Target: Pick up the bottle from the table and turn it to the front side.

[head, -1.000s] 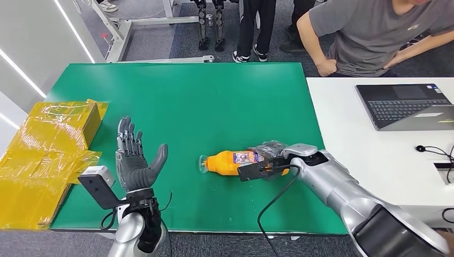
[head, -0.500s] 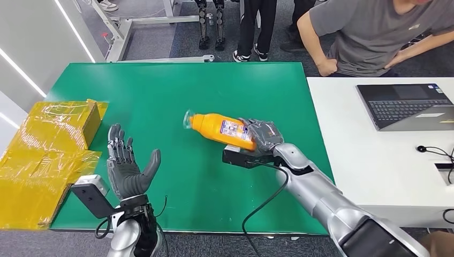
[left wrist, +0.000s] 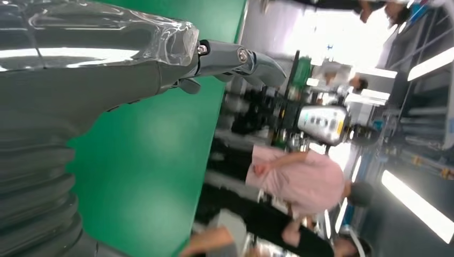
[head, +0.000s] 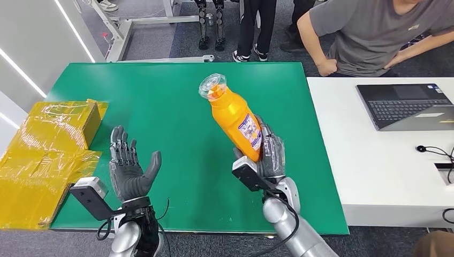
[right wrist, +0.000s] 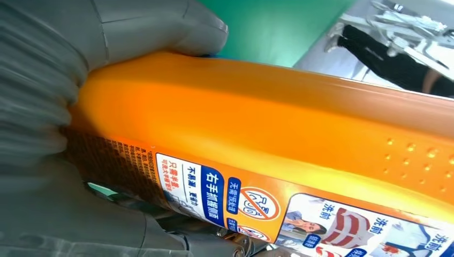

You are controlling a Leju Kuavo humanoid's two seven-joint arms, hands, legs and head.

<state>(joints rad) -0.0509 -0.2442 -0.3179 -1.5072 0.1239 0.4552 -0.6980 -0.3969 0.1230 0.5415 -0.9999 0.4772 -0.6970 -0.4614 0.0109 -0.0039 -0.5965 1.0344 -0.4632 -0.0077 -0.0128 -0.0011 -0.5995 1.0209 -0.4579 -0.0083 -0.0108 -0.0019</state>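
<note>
An orange bottle (head: 235, 116) with a clear cap and a printed label is held up above the green table (head: 176, 107), tilted with its cap away from me and to the left. My right hand (head: 266, 155) grips its lower end. In the right wrist view the bottle (right wrist: 300, 134) lies against the grey thumb, its label (right wrist: 257, 201) with blue and white print facing the camera. My left hand (head: 127, 168) stands palm-up with fingers spread over the table's near left part, holding nothing. In the left wrist view the left hand (left wrist: 96, 64) reaches over green table.
A yellow wrapped box (head: 51, 155) lies at the table's left edge. A white table (head: 375, 155) with a laptop (head: 407, 104) stands to the right. A person in a grey shirt (head: 369, 32) leans in at the far right; other legs stand beyond the far edge.
My right hand has lifted the bottle off the table and swung it from lying sideways to nearly upright, pulling back toward me. The left hand dropped slightly and stayed open.
</note>
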